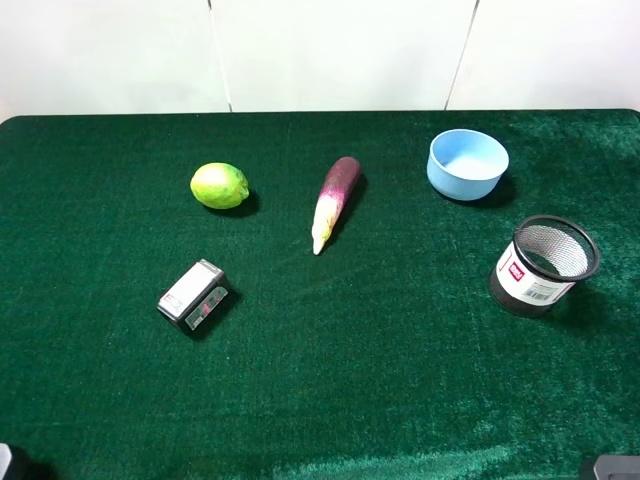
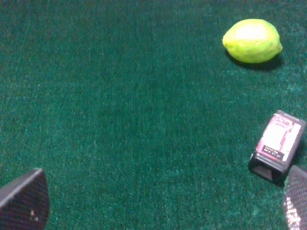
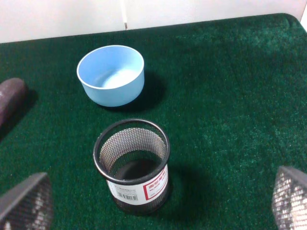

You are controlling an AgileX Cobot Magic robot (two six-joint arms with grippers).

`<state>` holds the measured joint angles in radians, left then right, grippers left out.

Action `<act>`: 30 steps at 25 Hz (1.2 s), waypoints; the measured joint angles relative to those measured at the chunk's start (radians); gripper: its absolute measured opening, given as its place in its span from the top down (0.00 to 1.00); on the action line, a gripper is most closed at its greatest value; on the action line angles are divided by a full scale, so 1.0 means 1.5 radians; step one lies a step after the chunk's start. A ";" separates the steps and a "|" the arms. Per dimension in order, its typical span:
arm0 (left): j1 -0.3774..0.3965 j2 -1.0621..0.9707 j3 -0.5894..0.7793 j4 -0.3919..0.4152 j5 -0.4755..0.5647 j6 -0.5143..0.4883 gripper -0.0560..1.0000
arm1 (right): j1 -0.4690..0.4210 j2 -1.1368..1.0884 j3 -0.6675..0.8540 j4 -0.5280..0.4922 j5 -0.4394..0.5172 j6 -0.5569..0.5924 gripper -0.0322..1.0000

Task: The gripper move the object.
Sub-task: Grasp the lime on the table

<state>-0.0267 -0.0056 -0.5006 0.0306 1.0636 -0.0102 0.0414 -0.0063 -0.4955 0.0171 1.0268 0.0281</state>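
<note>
The yellow-green lime [image 1: 220,186] lies on the green cloth at the back left, with its small nub pointing right. It also shows in the left wrist view [image 2: 252,40], well ahead of my left gripper [image 2: 168,191]. That gripper is open and empty and hangs above bare cloth. My right gripper [image 3: 159,196] is also open and empty, hovering just short of a black mesh cup [image 3: 132,165]. In the high view only small dark bits show at the bottom corners, and neither claw is seen.
A small black box [image 1: 193,295] lies in front of the lime and also shows in the left wrist view [image 2: 278,146]. A purple-and-cream eggplant [image 1: 335,203] lies mid-table. A light blue bowl [image 1: 467,164] and the mesh cup [image 1: 543,265] stand at the right. A white wall is behind.
</note>
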 joint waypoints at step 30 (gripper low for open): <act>0.002 0.278 -0.127 0.000 0.005 0.000 0.01 | 0.000 0.000 0.000 0.000 0.000 0.000 0.30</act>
<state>-0.0236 0.4116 -0.6916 0.0306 1.0711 -0.0102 0.0414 -0.0063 -0.4955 0.0171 1.0268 0.0281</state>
